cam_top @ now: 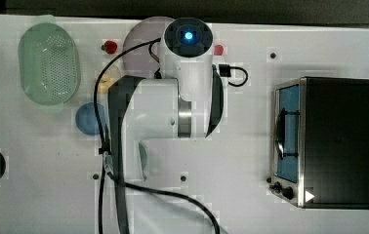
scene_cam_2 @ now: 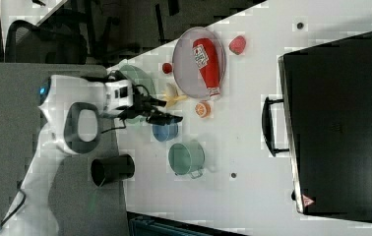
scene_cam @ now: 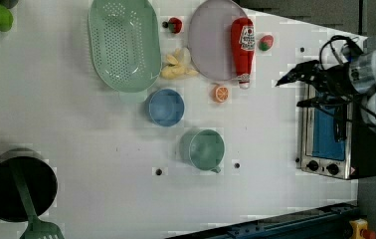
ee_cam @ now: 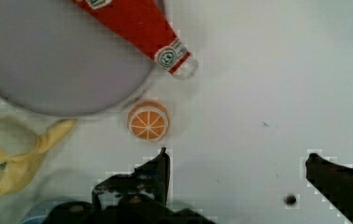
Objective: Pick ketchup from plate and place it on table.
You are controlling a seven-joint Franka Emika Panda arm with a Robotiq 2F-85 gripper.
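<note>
1. On the plate (scene_cam: 207,47), along its edge at the left view's right: the ketchup (scene_cam: 242,42), a red bottle lying flat. Its cap end pokes past the plate's rim onto the table (scene_cam: 101,164).
2. Just off the plate's rim, beside the cap: an orange slice (scene_cam: 221,93). A peeled banana (scene_cam: 177,67) touches the rim on the opposite side, and a small strawberry-like item (scene_cam: 266,42) sits just outside the rim next to the bottle's base.
3. Gripper (ee_cam: 235,175): fingers wide apart, nothing between them. In the wrist view it hangs over bare table off the plate, past the orange slice and clear of the bottle.
4. Step in hand, as I read it: approach. No grasp yet, the bottle is untouched.
5. Next move needs the gripper to travel in over the plate and line up so the fingers straddle the bottle's body crosswise, then descend and close.
6. Risks: the rounded bottle may roll on the flat plate when pinched, and the orange slice sits close to the cap, so go for mid-body, not the neck.
</note>
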